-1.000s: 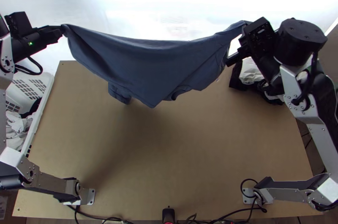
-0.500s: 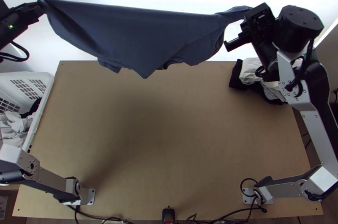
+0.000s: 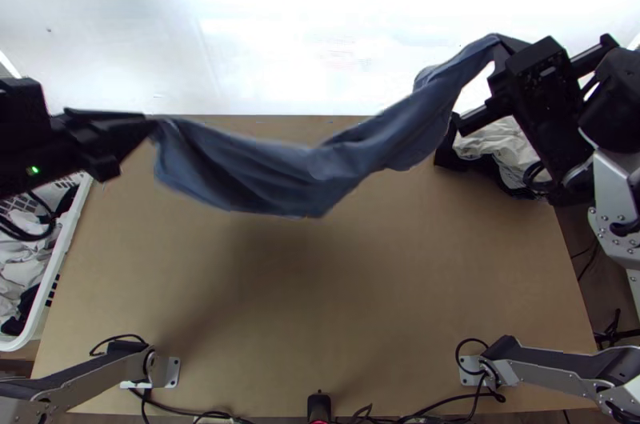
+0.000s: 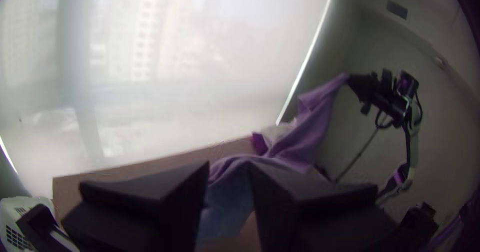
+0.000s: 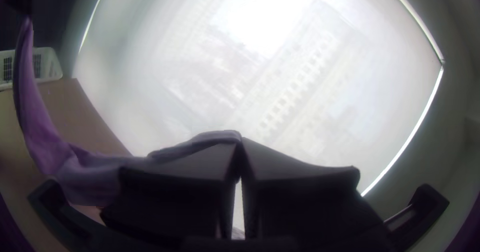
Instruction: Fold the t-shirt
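1. Top view: the left gripper [image 3: 152,122] has its fingers parted, shirt [image 3: 272,176] showing in the gap.
2. The right gripper [image 3: 501,42] is clenched on a bunched end of the shirt.
3. Between them the shirt sags in loose folds, raised over the table [image 3: 320,304].
4. Left of the table, a white basket [image 3: 62,252] holds cloths [image 3: 24,268].
5. Beyond the far edge, a window [image 4: 175,57] shows pale buildings.
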Action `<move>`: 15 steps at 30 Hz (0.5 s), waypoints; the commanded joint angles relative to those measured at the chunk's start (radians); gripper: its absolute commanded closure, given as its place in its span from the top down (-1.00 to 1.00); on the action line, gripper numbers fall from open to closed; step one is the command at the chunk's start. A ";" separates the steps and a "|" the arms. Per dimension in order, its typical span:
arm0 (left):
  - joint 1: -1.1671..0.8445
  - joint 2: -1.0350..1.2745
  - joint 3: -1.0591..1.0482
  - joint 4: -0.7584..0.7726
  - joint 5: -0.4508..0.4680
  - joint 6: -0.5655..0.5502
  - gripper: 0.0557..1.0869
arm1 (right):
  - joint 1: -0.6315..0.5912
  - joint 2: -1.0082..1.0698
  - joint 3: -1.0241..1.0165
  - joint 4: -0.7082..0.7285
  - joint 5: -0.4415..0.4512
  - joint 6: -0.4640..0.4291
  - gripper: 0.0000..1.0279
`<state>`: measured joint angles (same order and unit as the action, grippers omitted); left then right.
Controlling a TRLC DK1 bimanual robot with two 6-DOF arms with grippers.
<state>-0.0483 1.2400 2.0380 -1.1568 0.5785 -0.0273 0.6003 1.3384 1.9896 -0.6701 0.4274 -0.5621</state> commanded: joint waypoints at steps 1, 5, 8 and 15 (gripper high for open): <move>-0.265 -0.125 -0.282 -0.265 0.007 0.084 0.90 | 0.035 -0.157 -0.175 -0.135 0.002 -0.002 -0.95; -0.292 -0.122 -0.355 -0.259 0.011 0.064 0.90 | 0.036 -0.285 -0.351 -0.195 0.002 -0.004 -0.95; -0.292 -0.071 -0.358 -0.245 0.014 0.053 0.90 | 0.018 -0.374 -0.479 -0.201 0.005 -0.025 -0.95; -0.268 0.174 -0.329 -0.153 0.015 0.004 0.90 | -0.063 -0.562 -0.724 -0.200 0.007 -0.059 -0.95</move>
<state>-0.3023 1.2476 1.7195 -1.3731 0.5911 0.0139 0.5934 0.9474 1.4937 -0.8516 0.4313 -0.5934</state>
